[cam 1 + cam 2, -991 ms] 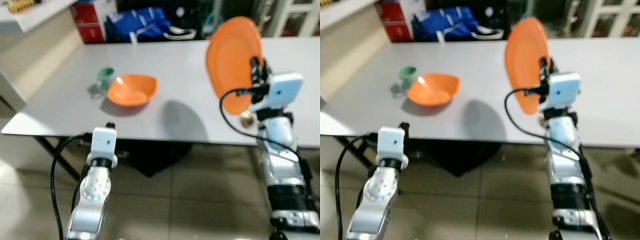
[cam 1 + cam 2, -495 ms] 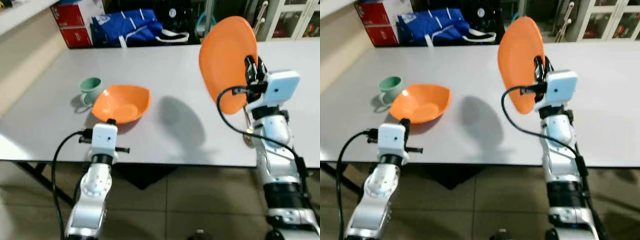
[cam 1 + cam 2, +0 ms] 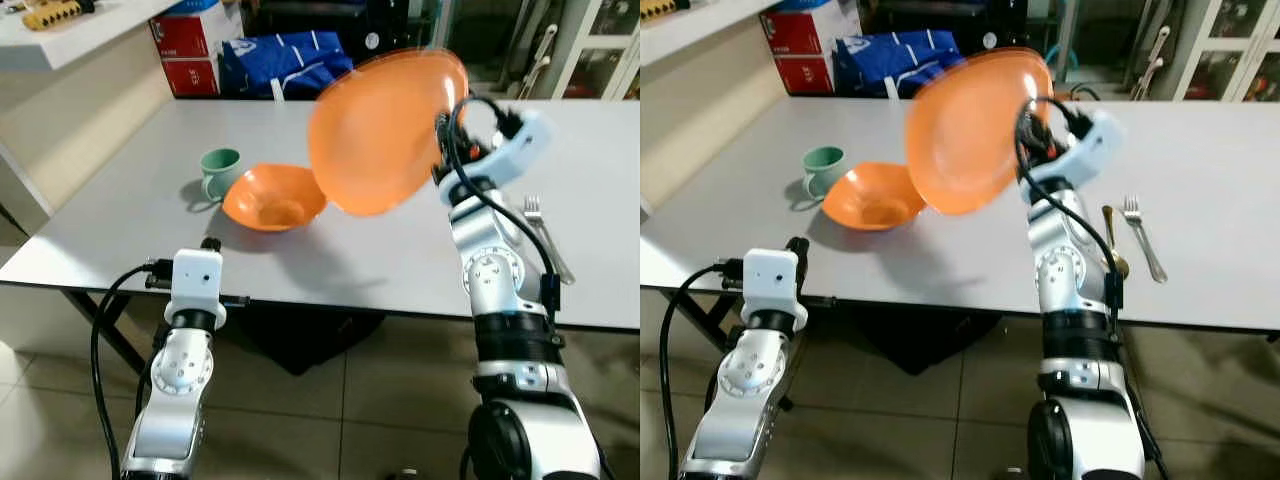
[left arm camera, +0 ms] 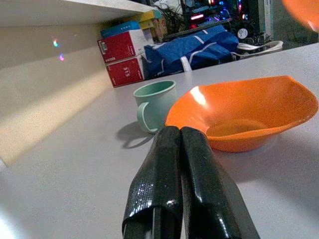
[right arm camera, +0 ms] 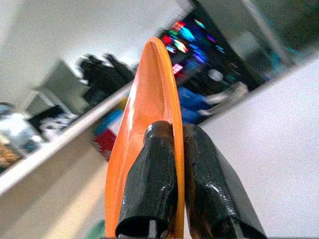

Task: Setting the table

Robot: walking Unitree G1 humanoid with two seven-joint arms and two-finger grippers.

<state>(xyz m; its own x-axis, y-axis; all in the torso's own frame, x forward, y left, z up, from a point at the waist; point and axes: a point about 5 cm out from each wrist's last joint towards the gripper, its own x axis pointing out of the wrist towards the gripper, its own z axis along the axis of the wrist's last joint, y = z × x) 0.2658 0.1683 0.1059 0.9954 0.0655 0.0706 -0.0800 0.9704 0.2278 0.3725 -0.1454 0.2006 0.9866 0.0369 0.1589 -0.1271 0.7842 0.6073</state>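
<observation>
My right gripper is shut on the rim of an orange plate, which hangs tilted above the middle of the white table; the rim sits between the fingers in the right wrist view. An orange bowl rests on the table to the left, with a green mug just beyond it. A fork and a gold spoon lie on the table at the right. My left gripper is shut and empty, low at the table's near edge, pointing at the bowl and mug.
Red boxes and a blue bag stand beyond the table's far edge. A pale shelf unit runs along the left. Tiled floor lies below the near edge. A dark object sits under the table.
The right arm has swung the plate leftward and tipped it from upright to slanted over the table's middle. The camera has shifted, and the fork and spoon have come into view.
</observation>
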